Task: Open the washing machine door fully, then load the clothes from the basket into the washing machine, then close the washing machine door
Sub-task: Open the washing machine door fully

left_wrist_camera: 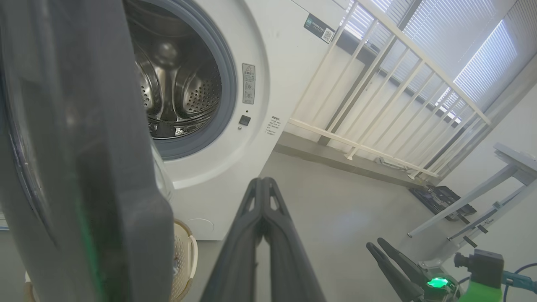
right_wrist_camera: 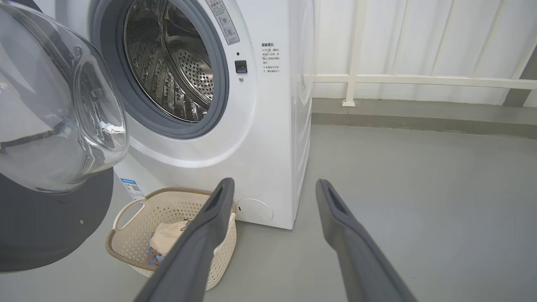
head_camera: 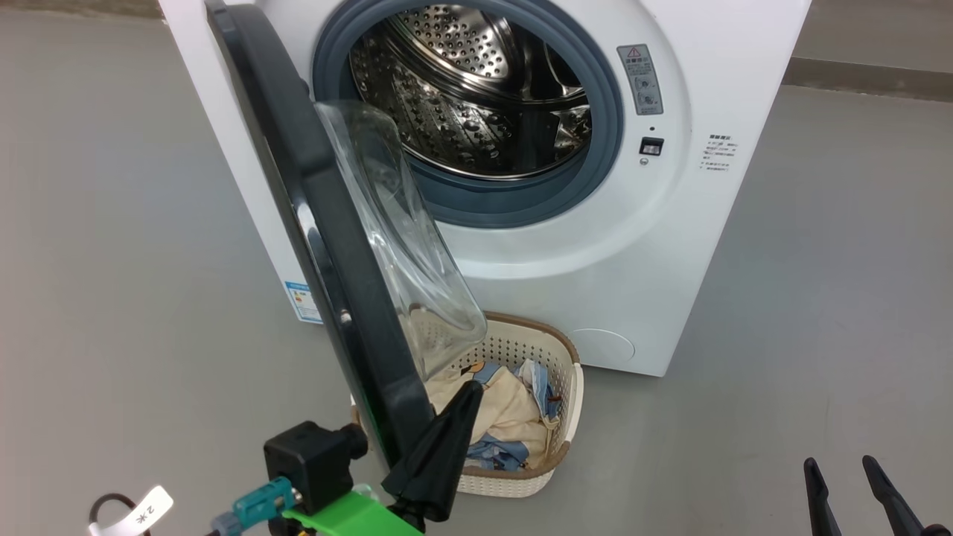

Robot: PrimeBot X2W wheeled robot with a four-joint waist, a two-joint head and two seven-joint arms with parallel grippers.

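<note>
The white washing machine (head_camera: 633,246) (left_wrist_camera: 260,46) (right_wrist_camera: 272,138) stands with its steel drum (head_camera: 476,97) showing. The washing machine door (head_camera: 313,223) (left_wrist_camera: 84,167) (right_wrist_camera: 54,105) stands about halfway open, its black rim edge-on and its glass bowl over the basket (head_camera: 566,387) (left_wrist_camera: 184,251) (right_wrist_camera: 130,235). Cream and blue clothes (head_camera: 510,417) (right_wrist_camera: 168,237) lie in the basket. My left gripper (head_camera: 469,391) (left_wrist_camera: 262,182) is shut on nothing, close against the inner side of the door's lower rim. At the lower right, my right gripper (head_camera: 845,469) (left_wrist_camera: 379,247) (right_wrist_camera: 275,184) is open and holds nothing.
Grey floor (head_camera: 819,298) spreads to the right of the machine. A white railing (left_wrist_camera: 377,84) (right_wrist_camera: 419,79) runs behind it along a low kerb. White table legs (left_wrist_camera: 461,205) and a dark flat object (left_wrist_camera: 440,201) sit far right. A tagged cable (head_camera: 141,510) hangs by my left wrist.
</note>
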